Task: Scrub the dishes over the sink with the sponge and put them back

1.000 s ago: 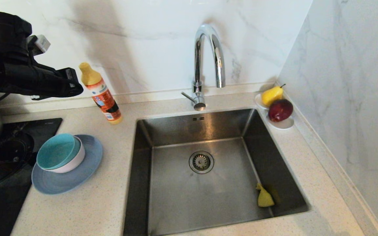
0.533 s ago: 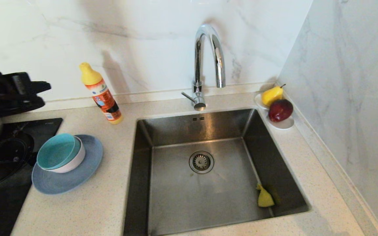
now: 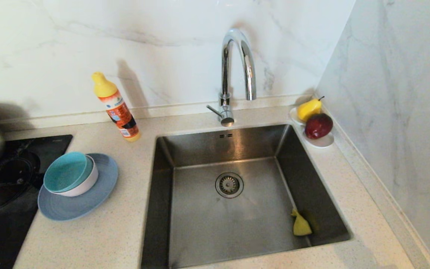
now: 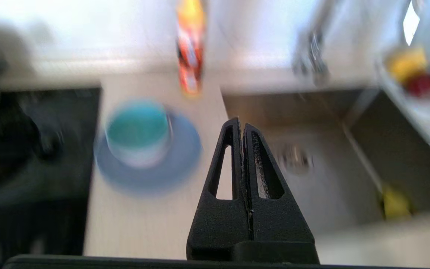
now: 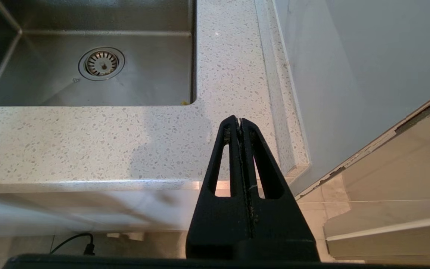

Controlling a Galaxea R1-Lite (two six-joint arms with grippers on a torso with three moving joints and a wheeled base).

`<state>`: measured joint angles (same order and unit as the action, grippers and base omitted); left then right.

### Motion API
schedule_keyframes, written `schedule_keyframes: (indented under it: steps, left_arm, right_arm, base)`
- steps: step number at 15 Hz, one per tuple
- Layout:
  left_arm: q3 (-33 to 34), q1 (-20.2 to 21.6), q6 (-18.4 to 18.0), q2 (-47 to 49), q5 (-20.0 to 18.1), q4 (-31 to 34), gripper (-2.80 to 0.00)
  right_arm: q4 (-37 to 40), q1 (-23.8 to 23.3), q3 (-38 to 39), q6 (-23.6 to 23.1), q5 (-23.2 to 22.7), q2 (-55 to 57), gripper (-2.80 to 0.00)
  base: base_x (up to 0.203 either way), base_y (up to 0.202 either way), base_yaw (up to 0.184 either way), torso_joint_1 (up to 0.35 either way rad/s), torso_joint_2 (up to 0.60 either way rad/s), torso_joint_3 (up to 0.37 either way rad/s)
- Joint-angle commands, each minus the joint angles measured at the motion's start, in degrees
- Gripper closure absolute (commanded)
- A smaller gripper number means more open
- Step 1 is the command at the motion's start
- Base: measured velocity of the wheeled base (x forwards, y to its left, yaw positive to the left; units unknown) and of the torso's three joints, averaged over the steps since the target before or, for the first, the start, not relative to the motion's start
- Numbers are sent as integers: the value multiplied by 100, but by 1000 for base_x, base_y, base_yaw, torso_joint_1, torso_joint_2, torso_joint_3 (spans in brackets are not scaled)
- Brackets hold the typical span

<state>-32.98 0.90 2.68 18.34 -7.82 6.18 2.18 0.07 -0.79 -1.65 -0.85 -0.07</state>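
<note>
We see the dishes stacked at left of the head view: teal bowl [image 3: 67, 172] inside pink bowl [image 3: 82, 185] on the plate [image 3: 99, 194]. The sponge [image 3: 301, 225] lies in the sink [image 3: 200, 224], lower right corner. Left gripper [image 4: 243, 129] and right gripper [image 5: 238, 125] are closed, empty. Risk: lifting the nested stack may tip it, since the bowls sit loose

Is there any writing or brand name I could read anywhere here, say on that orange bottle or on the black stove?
No text here can be read.
Orange bottle: its label carries print and a small green mark, too small to read.
Black hob: a faint mark near its back corner, too small to read.
Sink, tap, teal bowl and plate: no writing visible.
</note>
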Motion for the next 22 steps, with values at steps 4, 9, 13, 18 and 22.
schedule_keyframes:
  steps: [4, 9, 13, 18, 22]
  left_arm:
    - [2556, -2, -556, -1836, 364, 311, 0]
    - [3298, -11, -607, -1842, 580, -613, 0]
    - [3298, -11, -523, -1842, 615, -627, 0]
    - [3298, -11, -523, -1842, 615, -627, 0]
    - [3298, -11, -523, -1842, 615, -630, 0]
  right_arm:
    - [2, 1, 0, -2, -11, -10, 0]
    - [2, 1, 0, -2, -3, -9, 0]
    - [2, 1, 0, -2, -6, -8, 0]
    - [-66, 1, 15, -31, -11, 5, 0]
    - [-79, 1, 18, 42, -3, -3, 0]
  base:
    - [0, 0, 0, 0, 0, 0]
    - [0, 0, 0, 0, 0, 0]
    - [0, 0, 0, 0, 0, 0]
    - [0, 0, 0, 0, 0, 0]
    - [0, 0, 0, 0, 0, 0]
